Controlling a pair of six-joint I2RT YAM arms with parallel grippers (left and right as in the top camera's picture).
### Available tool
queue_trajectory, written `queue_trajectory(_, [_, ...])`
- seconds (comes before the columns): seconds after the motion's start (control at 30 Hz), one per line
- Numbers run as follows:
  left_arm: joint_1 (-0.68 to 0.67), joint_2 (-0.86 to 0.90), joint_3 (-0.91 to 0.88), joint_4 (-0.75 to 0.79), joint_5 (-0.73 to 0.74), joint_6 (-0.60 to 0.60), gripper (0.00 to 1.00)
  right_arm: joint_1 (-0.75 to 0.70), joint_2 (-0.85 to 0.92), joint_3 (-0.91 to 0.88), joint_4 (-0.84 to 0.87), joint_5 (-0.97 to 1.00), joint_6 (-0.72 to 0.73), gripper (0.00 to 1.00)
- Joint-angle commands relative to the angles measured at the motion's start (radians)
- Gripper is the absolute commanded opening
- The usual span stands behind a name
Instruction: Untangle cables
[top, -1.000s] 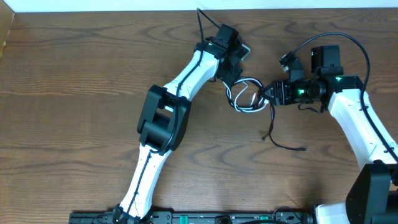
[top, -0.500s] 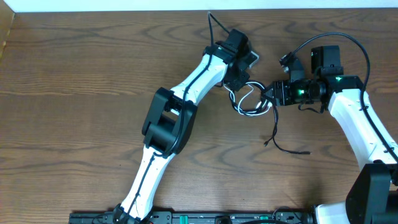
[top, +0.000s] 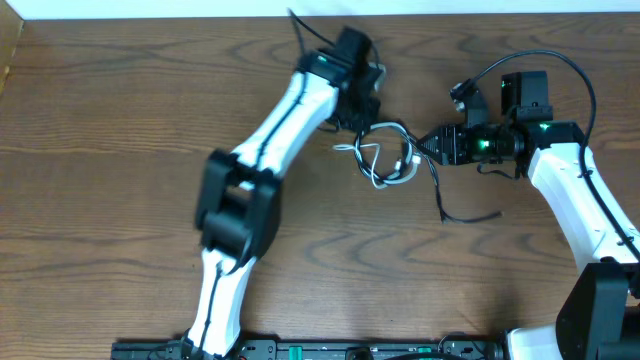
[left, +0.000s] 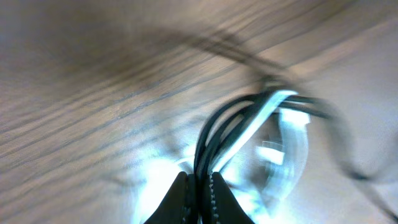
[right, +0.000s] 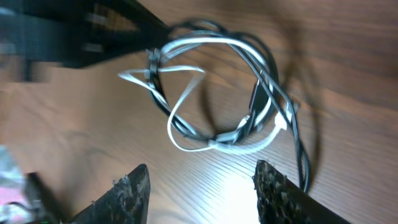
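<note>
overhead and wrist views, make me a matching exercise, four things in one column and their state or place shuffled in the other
1 left gripper
2 right gripper
3 white cable
4 black cable's loose tail

A open, pointing at the tangle
B shut on the tangle
C trailing out over the bare table
D looped within the tangle

Pairs: 1-B, 2-A, 3-D, 4-C

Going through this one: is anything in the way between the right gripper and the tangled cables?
Nothing visible. In the right wrist view, only bare table lies between the open right gripper and the cables. The left gripper is shut on the cords at the tangle's far side, not across that approach.
</note>
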Motion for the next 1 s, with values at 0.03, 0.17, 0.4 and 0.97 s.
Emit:
queue_trajectory(0.03, [-0.009, -0.159, 0.015, -0.021, 0.111, -0.026, 0.07, -0.004, -0.004, 0.003, 0.063, -0.185, 0.099, 0.5])
queue_trajectory(0.17, [-0.005, -0.191, 0.015, -0.049, 0.145, -0.026, 0.07, 0.004, -0.004, 0.003, 0.162, -0.214, 0.282, 0.49])
queue_trajectory(0.4, [0.002, -0.194, 0.015, -0.056, 0.151, -0.063, 0.07, 0.045, -0.004, 0.003, 0.276, -0.182, 0.56, 0.45])
queue_trajectory(0.97, [0.029, -0.194, 0.015, -0.037, 0.251, -0.214, 0.07, 0.176, 0.011, 0.001, 0.347, 0.142, 0.884, 0.37])
